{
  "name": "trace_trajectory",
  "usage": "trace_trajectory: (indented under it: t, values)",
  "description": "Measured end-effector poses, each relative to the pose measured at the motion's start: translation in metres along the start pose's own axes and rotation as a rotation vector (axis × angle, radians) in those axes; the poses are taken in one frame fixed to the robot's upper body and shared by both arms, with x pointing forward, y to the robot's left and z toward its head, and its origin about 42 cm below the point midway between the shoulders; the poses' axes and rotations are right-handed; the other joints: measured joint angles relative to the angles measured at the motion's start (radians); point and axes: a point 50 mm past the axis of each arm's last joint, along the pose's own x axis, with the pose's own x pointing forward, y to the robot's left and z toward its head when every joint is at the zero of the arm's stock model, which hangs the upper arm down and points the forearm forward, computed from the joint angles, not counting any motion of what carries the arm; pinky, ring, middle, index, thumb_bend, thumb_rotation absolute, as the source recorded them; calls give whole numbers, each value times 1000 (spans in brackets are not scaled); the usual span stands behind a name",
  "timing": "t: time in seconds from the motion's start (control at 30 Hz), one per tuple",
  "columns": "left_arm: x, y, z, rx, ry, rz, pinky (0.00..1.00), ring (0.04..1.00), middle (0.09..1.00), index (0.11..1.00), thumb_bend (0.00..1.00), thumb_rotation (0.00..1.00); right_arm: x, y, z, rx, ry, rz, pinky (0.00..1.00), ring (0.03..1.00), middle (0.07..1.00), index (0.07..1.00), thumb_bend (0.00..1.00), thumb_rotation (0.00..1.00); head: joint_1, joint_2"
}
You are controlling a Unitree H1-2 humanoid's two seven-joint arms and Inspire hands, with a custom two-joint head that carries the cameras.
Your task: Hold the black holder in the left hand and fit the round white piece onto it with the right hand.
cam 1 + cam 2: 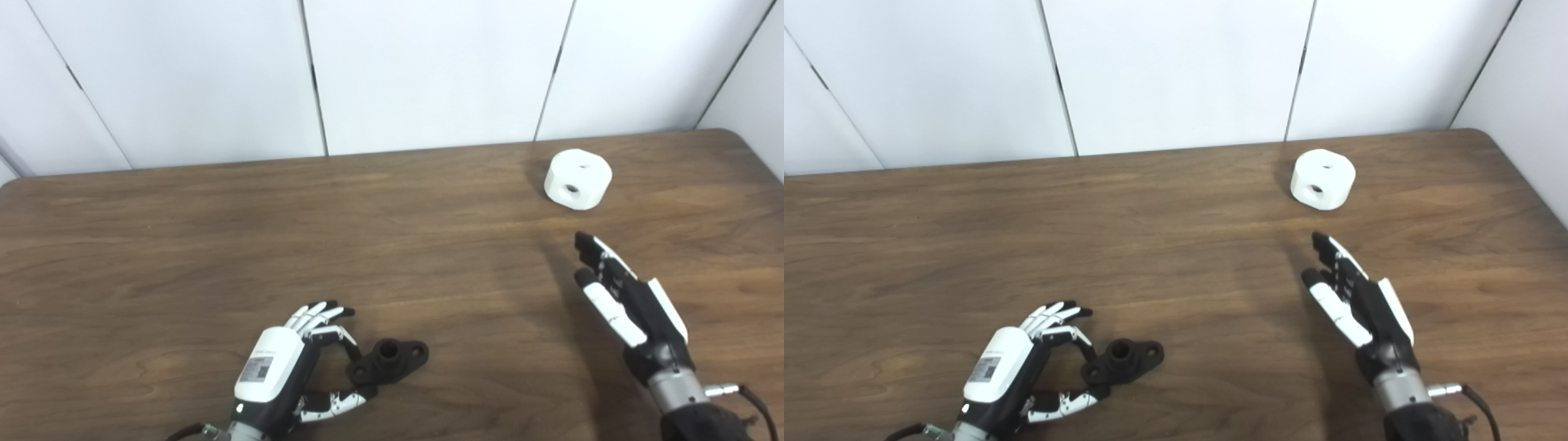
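Observation:
The black holder (387, 361) lies flat on the wooden table (306, 245) near the front, a short tube standing up between two flange holes. My left hand (288, 367) is just left of it, fingers and thumb curled around its left end with no gap, so the hand is closed on it. The round white piece (578, 178), a short cylinder with a hole in its side and one on top, sits at the back right. My right hand (625, 294) hovers open in front of it, fingers stretched toward it, a hand's length short.
White wall panels (429, 67) stand close behind the table's far edge. The table's rounded right corner (1488, 131) is just beyond the white piece.

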Motion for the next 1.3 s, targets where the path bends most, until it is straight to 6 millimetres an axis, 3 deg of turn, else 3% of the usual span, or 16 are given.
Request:
trace_trajectory:
  t: [0.07,0.2,0.33,0.57,0.83,1.3]
  values:
    - [0,0,0,-3,1,2,907,901,836,488,516,44,7,-6,2,-60,-4,-9,886,937,957,932,571,554,-40,-12]
    - [0,2,-2,-14,1,7,895,897,830,488,515,43,22,-14,8,-193,-27,-43,817,894,931,921,631,443,-100,-34]
    - [1,2,-5,-19,-9,8,877,888,823,487,516,42,39,-16,14,-327,-39,-62,869,913,934,925,655,360,-141,-58]
    - [1,4,-7,-19,-14,16,861,876,820,487,516,42,69,-31,29,-469,-82,-107,920,958,960,932,677,277,-141,-75]
    - [-2,5,-8,-17,-11,18,865,876,818,487,516,43,95,-49,44,-583,-96,-136,941,977,964,928,719,253,-141,-97]
    - [-3,4,-9,-16,-21,16,874,880,817,487,516,43,149,-63,78,-736,-128,-149,903,991,969,915,772,341,-134,-117]
